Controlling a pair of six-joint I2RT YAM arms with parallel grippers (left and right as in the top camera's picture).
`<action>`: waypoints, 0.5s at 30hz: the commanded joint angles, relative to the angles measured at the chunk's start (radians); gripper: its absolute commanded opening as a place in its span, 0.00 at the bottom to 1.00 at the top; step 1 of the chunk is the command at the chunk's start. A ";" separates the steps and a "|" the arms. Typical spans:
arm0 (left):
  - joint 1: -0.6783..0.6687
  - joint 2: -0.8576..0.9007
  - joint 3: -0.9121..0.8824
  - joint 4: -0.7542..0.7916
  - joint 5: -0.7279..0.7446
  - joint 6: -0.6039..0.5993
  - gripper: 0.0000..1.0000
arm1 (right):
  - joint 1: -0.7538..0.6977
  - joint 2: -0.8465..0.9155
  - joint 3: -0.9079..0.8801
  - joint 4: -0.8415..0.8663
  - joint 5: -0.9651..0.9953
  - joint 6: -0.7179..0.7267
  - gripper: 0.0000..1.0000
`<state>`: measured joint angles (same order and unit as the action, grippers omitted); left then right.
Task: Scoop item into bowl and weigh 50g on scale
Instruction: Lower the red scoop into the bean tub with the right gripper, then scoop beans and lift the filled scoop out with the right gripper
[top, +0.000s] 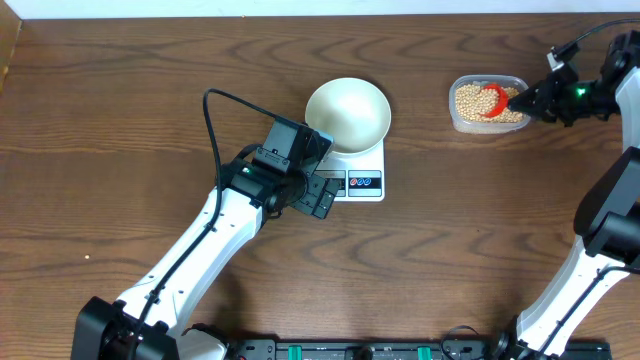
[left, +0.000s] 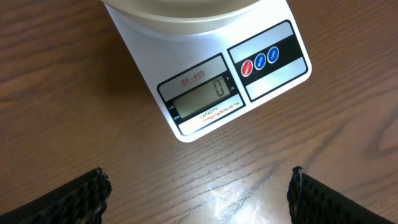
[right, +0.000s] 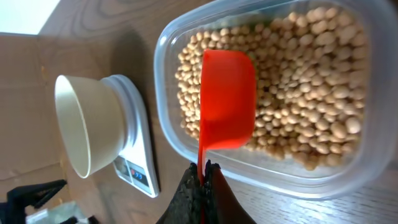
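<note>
Dark wood-grain table (top: 120, 100), overhead view, with clock directions read in that view. Two grippers, one scale, one bowl, one tub and one scoop are present.

Nearest, the left gripper (left: 199, 186) hangs at 7 o'clock of the scale (left: 205, 87), fingers spread wide over bare wood and holding nothing. The single white scale shows 0 on its grey display, with round red and blue buttons beside it. One white bowl (top: 347, 113) sits on the scale's platform at its 12 o'clock end.

Well apart, at 3 o'clock of the bowl, stands one clear plastic tub (right: 292, 179) holding the beans (right: 311, 81), too many to count. One red scoop (right: 228, 99) reaches into the tub, its cup over the beans. The right gripper (right: 202, 180), fingers pressed together, pinches the scoop's thin handle at the tub's 3 o'clock rim.
</note>
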<state>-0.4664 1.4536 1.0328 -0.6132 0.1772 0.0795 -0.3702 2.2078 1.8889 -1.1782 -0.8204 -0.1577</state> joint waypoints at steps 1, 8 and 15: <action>0.002 0.011 -0.002 0.000 -0.010 0.006 0.93 | -0.024 0.003 -0.007 -0.012 -0.093 -0.031 0.01; 0.002 0.011 -0.002 0.000 -0.010 0.006 0.93 | -0.097 0.003 -0.007 -0.035 -0.199 -0.032 0.01; 0.002 0.011 -0.002 0.000 -0.010 0.006 0.93 | -0.168 0.003 -0.016 -0.072 -0.307 -0.109 0.01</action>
<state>-0.4664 1.4536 1.0328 -0.6128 0.1772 0.0795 -0.5144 2.2078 1.8832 -1.2388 -1.0138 -0.2028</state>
